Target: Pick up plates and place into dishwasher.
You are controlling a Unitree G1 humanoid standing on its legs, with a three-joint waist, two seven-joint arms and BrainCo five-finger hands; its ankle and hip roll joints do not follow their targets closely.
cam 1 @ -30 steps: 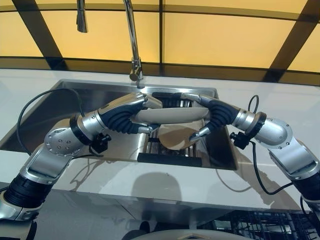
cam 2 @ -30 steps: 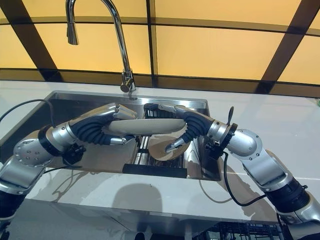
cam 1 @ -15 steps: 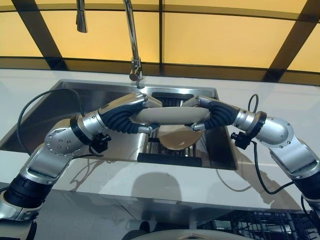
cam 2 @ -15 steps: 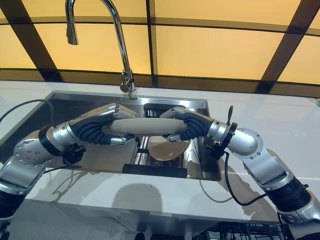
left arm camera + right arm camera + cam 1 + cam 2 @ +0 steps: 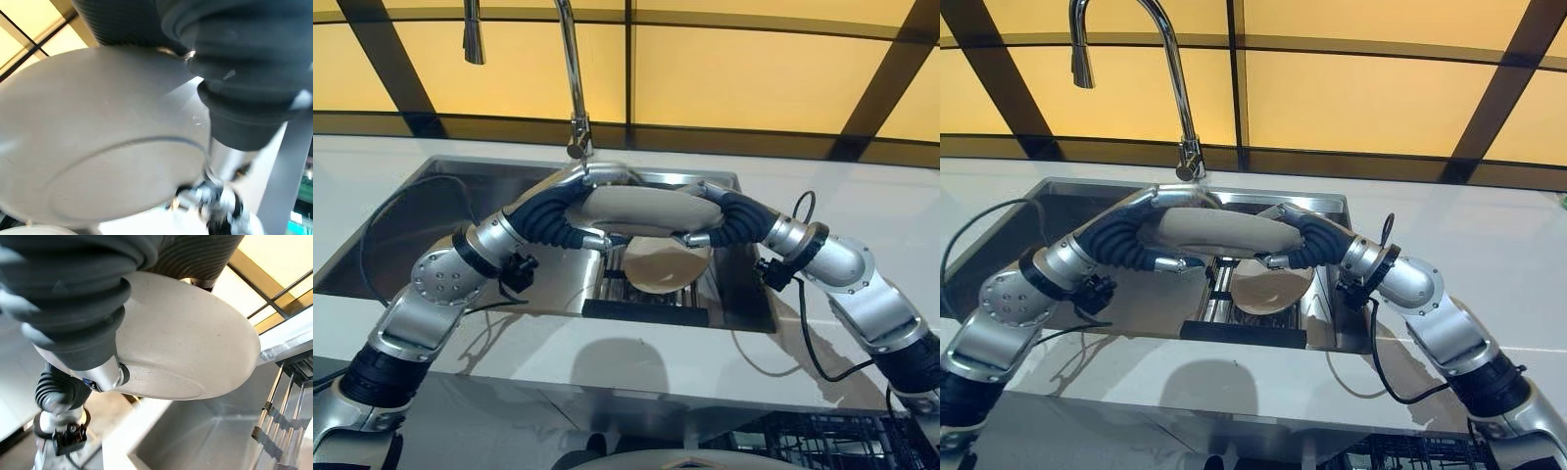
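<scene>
Left eye view, near to far: at the bottom right corner of the frame the dark wire rack of the dishwasher [image 5: 822, 441] shows, and above it the pale bench [image 5: 636, 367] runs across the lower half. Set into the bench is the steel sink [image 5: 431, 211], with a dark drying rack [image 5: 651, 308] in its right part and a beige plate [image 5: 661, 266] lying on that rack, just below centre. Above the sink at mid-frame, both hands have a second plate [image 5: 646, 209] between them, off the rack and tilted. The left hand [image 5: 570, 211] is letting go of its left edge, fingers opening out behind the top rim and thumb under; the right hand [image 5: 724, 217] grips the right edge, fingers over the top rim and thumb under. In the right wrist view the plate's pale underside [image 5: 195, 347] fills the middle. Behind, at the upper centre, the chrome faucet [image 5: 573, 78] rises before amber window panels [image 5: 754, 69].
</scene>
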